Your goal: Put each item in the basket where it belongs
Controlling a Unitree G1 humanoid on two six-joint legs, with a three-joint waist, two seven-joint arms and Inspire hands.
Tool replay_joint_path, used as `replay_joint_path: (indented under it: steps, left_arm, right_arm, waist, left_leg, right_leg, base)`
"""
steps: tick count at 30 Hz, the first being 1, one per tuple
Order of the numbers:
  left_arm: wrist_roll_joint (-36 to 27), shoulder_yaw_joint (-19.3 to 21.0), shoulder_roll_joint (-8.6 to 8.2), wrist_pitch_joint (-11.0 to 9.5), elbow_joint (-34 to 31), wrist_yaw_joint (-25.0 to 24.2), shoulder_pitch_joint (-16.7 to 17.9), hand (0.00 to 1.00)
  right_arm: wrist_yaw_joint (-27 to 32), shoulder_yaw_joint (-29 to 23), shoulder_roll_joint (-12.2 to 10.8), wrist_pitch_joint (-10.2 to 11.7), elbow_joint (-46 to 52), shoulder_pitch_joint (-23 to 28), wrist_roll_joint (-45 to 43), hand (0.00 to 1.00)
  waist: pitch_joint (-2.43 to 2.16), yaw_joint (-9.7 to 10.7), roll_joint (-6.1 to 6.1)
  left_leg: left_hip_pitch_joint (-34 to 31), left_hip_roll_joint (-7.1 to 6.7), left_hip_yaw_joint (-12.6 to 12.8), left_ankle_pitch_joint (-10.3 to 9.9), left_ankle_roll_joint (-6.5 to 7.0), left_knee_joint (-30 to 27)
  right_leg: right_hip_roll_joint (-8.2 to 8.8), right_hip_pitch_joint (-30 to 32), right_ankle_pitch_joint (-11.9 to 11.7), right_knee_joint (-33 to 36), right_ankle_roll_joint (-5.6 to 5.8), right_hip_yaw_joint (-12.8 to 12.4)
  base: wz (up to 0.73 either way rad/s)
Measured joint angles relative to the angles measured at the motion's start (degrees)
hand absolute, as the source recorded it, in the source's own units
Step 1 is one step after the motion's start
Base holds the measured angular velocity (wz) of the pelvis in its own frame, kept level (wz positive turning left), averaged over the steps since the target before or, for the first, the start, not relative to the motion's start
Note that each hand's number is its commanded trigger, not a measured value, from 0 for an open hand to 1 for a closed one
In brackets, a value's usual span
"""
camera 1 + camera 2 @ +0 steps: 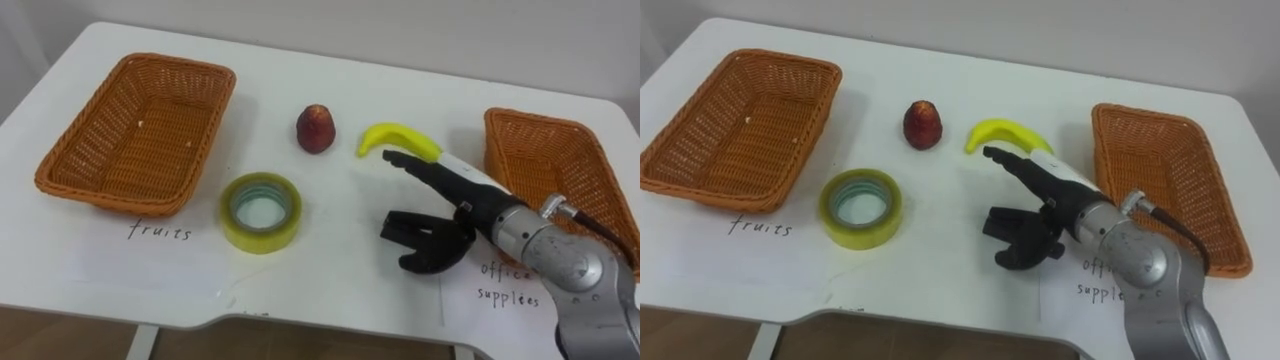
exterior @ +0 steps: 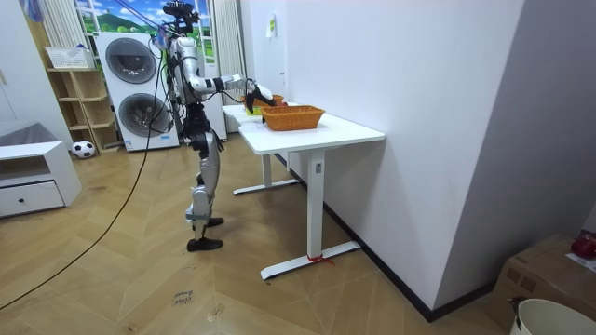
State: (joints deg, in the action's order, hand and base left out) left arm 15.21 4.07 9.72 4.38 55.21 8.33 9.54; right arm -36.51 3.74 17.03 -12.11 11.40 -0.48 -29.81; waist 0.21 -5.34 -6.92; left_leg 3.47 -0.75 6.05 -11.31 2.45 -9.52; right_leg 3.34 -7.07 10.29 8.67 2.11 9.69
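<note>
Only the banana's [image 1: 398, 137] right tip hides behind the right robot hand [image 1: 452, 205].

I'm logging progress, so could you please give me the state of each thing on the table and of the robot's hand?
Left basket: empty.
Right basket: empty.
Tape roll: lying flat on the table, outside both baskets.
Red fruit: upright on the table, untouched.
Banana: lying on the table, not gripped.
Right hand: open, holding nothing, a fingertip close to the banana.
</note>
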Motion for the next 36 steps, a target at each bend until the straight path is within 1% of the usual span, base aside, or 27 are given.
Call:
replay_joint_path:
  steps: [2, 5, 7, 8, 10, 11, 14, 22, 24, 26, 32, 36]
  left_arm:
    - [0.00, 0.00, -0.05, -0.25, -0.09, 0.00, -0.06, 0.00]
    - [0.00, 0.01, -0.07, -0.50, -0.08, -0.01, -0.06, 0.00]
    - [0.00, 0.01, -0.04, -0.60, -0.14, -0.01, -0.06, 0.00]
    - [0.11, 0.02, -0.05, -0.60, -0.16, -0.03, -0.04, 0.00]
    - [0.39, 0.09, -0.03, -0.60, -0.17, -0.06, 0.07, 0.00]
    - [0.42, 0.11, -0.02, -0.60, -0.18, -0.09, 0.05, 0.00]
    - [0.40, 0.15, -0.01, -0.60, -0.18, -0.22, 0.06, 0.00]
    - [0.29, 0.15, -0.01, -0.61, -0.18, -0.60, 0.30, 0.00]
    - [0.26, 0.15, -0.01, -0.61, -0.18, -0.60, 0.31, 0.00]
    - [0.20, 0.13, -0.02, -0.63, -0.18, -0.60, 0.30, 0.00]
    - [0.24, 0.13, -0.04, -0.65, -0.19, -0.59, 0.20, 0.00]
    - [0.19, 0.07, -0.02, -0.65, -0.19, -0.59, 0.17, 0.00]
  right_arm:
    - [-0.58, 0.53, -0.05, 0.00, -1.12, 0.00, -0.79, 0.00]
    - [-1.22, 0.67, -0.05, -0.04, -1.65, 0.01, -2.68, 0.00]
    - [-1.22, 0.66, 0.01, -0.06, -1.68, 0.00, -4.01, 0.00]
    - [-1.22, 0.66, 0.01, -0.08, -1.68, 0.00, -4.36, 0.00]
    - [-1.22, 0.58, 0.01, -0.50, -1.69, -0.01, -4.98, 0.00]
    - [-1.22, 0.58, 0.02, -0.51, -1.69, 0.00, -5.38, 0.00]
    - [-1.22, 0.53, 0.01, -0.50, -1.68, -0.02, -6.06, 0.00]
    - [-1.21, 0.34, 0.01, -0.50, -1.69, -0.13, -8.60, 0.00]
    - [-1.21, 0.30, 0.01, -0.50, -1.69, -0.13, -8.94, 0.00]
    - [-1.22, 0.26, 0.01, -0.50, -1.69, -0.13, -9.13, 0.00]
    - [-1.28, 0.25, 0.00, -0.50, -1.68, -0.11, -9.22, 0.00]
    - [-1.56, 0.26, -0.02, -0.51, -1.68, -0.11, -9.24, 0.00]
  waist:
    - [-0.08, 0.01, -0.13]
    - [-0.02, 0.00, -0.25]
    - [0.37, 0.06, -0.49]
    - [0.45, -0.02, -0.45]
    - [0.41, -0.27, -0.64]
    - [0.32, -0.46, -0.79]
    - [0.27, -0.62, -0.86]
    - [0.34, -0.86, -0.83]
    - [0.50, -0.87, -0.61]
    - [0.52, -0.85, -0.61]
    - [0.48, -1.04, -0.69]
    - [0.35, -1.15, -0.87]
  left_leg:
    - [0.12, 0.00, 0.00, 0.00, 0.00, -0.03]
    - [0.18, 0.01, 0.03, 0.00, 0.00, -0.03]
    - [0.10, 0.05, 0.03, 0.00, 0.00, -0.02]
    - [0.04, 0.06, 0.03, 0.00, 0.00, -0.01]
    - [-0.18, 0.05, 0.10, 0.00, 0.00, 0.05]
    - [-0.21, 0.05, 0.15, 0.00, 0.00, 0.06]
    - [-0.13, 0.01, 0.17, 0.00, 0.00, 0.02]
    - [-0.01, 0.02, 0.10, -0.01, 0.00, -0.01]
    - [0.05, 0.03, 0.10, -0.01, 0.00, 0.00]
    - [0.06, 0.03, 0.09, -0.01, 0.00, 0.02]
    - [-0.05, 0.03, 0.10, 0.00, 0.00, 0.01]
    - [0.01, 0.03, 0.05, 0.00, 0.00, 0.01]
  right_leg:
    - [0.01, -0.13, 0.00, -0.01, 0.00, -0.01]
    - [0.02, -0.11, 0.00, -0.01, 0.00, -0.10]
    - [0.03, 0.26, 0.00, -0.02, 0.00, -0.03]
    - [0.01, 0.35, 0.00, -0.01, 0.00, -0.03]
    - [-0.01, 0.72, 0.00, 0.03, 0.00, -0.06]
    - [-0.03, 0.78, 0.00, 0.02, 0.00, -0.09]
    - [-0.02, 0.63, 0.00, 0.02, 0.00, -0.05]
    - [0.02, 0.23, 0.00, -0.04, 0.00, 0.02]
    - [0.01, 0.25, 0.00, -0.04, 0.00, 0.04]
    - [0.01, 0.31, 0.00, -0.03, 0.00, 0.10]
    - [0.01, 0.21, 0.00, -0.01, 0.00, 0.41]
    - [0.01, 0.25, 0.00, -0.01, 0.00, 0.61]
  base:
    - [0.00]
    - [0.00]
    - [0.00]
    - [0.00]
    - [-0.04]
    - [-0.04]
    - [0.00]
    - [0.00]
    - [0.00]
    - [0.00]
    - [0.00]
    - [0.00]
